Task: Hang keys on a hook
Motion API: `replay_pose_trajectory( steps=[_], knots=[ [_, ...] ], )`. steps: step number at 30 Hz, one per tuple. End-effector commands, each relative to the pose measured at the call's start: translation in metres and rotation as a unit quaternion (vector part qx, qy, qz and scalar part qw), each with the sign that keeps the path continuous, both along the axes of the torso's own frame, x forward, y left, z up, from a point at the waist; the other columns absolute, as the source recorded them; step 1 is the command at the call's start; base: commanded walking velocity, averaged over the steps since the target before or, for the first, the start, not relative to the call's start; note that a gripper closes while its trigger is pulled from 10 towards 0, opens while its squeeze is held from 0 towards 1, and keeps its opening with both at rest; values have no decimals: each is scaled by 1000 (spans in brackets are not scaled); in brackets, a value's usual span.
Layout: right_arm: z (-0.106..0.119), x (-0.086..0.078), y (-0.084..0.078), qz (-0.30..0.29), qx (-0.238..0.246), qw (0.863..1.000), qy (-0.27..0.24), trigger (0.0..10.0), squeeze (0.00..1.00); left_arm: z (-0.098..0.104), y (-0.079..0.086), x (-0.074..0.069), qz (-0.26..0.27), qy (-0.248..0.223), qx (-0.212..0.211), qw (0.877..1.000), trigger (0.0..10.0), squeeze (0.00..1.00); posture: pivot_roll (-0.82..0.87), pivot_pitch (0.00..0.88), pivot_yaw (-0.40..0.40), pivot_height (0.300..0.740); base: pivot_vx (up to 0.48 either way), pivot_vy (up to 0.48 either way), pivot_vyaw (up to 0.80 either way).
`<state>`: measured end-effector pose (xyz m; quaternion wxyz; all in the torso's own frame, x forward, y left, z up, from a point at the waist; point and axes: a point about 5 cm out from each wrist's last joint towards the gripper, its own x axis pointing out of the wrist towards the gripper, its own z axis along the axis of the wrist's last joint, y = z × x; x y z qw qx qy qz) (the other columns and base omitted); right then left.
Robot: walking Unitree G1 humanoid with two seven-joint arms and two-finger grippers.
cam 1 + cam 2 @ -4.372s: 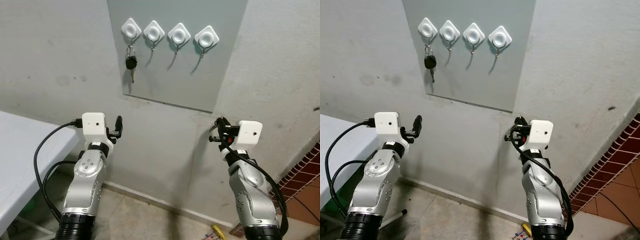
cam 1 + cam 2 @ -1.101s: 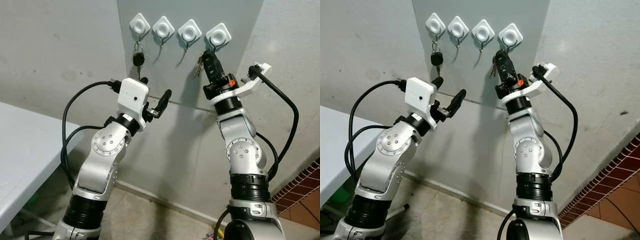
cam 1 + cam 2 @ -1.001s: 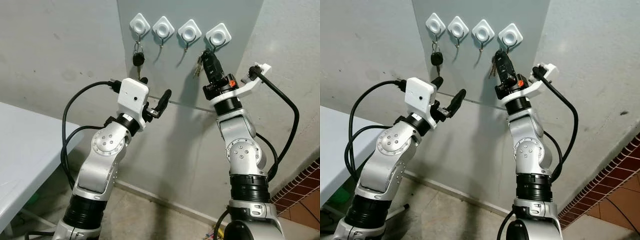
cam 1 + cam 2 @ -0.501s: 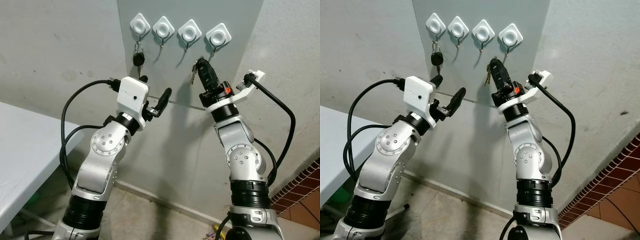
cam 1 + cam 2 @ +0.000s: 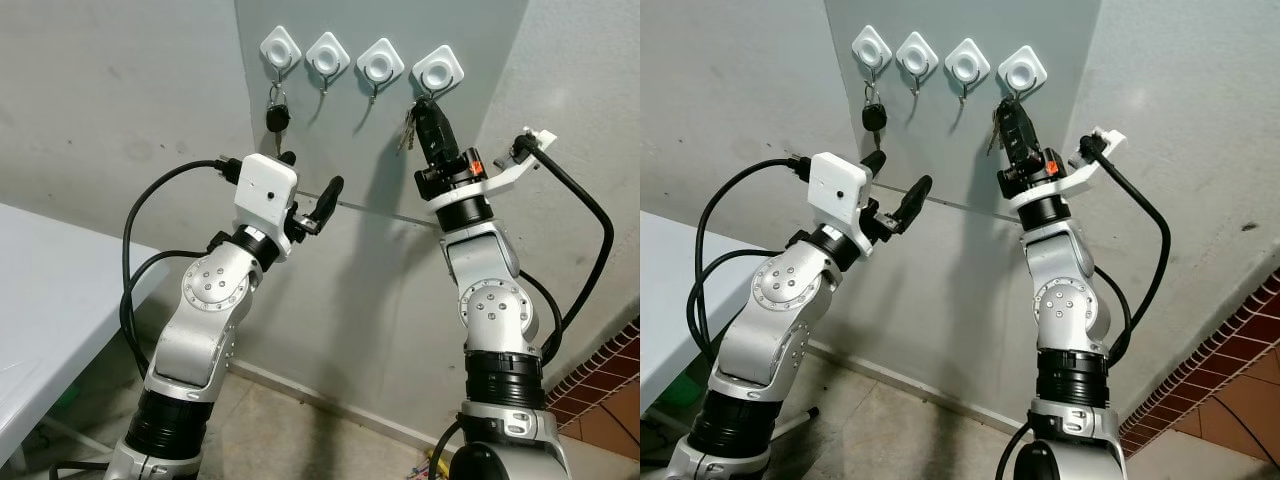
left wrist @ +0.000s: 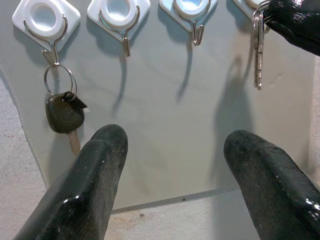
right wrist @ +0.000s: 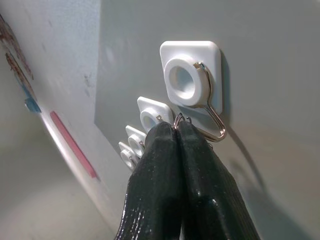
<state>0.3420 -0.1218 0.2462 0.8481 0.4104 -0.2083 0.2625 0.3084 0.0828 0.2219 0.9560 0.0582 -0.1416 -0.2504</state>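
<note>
Four white hooks sit in a row on a grey wall panel [image 5: 480, 130]. A black-fobbed car key [image 5: 272, 118] hangs from the leftmost hook [image 5: 280, 45]. My right gripper [image 5: 425, 105] is raised just under the rightmost hook [image 5: 438, 68], shut on the ring of a bunch of silver keys [image 5: 408, 130] that dangles beside it. In the right wrist view the key ring [image 7: 181, 118] lies against that hook's wire [image 7: 215, 127]; I cannot tell if it is over the hook. My left gripper [image 5: 312, 175] is open below the panel, with nothing between its fingers.
The two middle hooks [image 5: 326, 50] [image 5: 379, 58] are bare. A white table [image 5: 40, 300] stands at the left. Brick-patterned floor [image 5: 610, 370] shows at the lower right. A black cable [image 5: 585, 250] loops off my right wrist.
My right gripper, lower and further left half a second ago, has moved up and right with the keys, back under the rightmost hook. The left arm moved up earlier and has since stayed put.
</note>
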Motion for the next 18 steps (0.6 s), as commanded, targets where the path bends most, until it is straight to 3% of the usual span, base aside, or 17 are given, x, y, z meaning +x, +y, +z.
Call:
replay_pose_trajectory(
  steps=[1, 18],
  knots=[
    [16, 0, -4, -9, 14, 999, -29, 10000, 0, 2, 2, -1, 4, -3, 3, 1000, 10000, 0, -111, 0, 15, 740, 0, 0, 0],
    [-11, -2, -1, 39, 121, 991, 46, 10000, 0, 3, 3, -1, 7, -6, 4, 1000, 10000, 0, -105, 0, 15, 740, 0, 0, 0]
  ],
)
